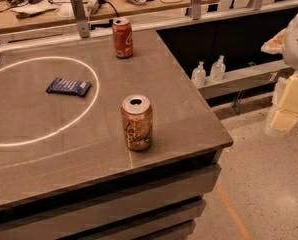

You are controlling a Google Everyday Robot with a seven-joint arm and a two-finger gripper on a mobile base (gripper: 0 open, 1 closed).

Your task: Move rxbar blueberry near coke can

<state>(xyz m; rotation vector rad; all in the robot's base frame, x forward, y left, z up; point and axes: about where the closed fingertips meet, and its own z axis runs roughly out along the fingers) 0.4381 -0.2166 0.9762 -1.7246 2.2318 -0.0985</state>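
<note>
The rxbar blueberry (68,87), a flat dark blue bar with pale lettering, lies on the grey table (34,134) at the left, inside a bright ring of light. The coke can (122,37), red with a silver top, stands upright near the table's far edge, behind and to the right of the bar. My gripper (285,106) shows as pale yellow and white parts at the right edge of the view, off the table and over the floor, far from both things. It holds nothing that I can see.
A tan-gold can (137,122) with dark scribbled lettering stands open-topped near the table's front right. Two small clear bottles (209,71) sit on a low rail beyond the right edge. A cluttered bench (64,4) with cables lies behind a metal rail.
</note>
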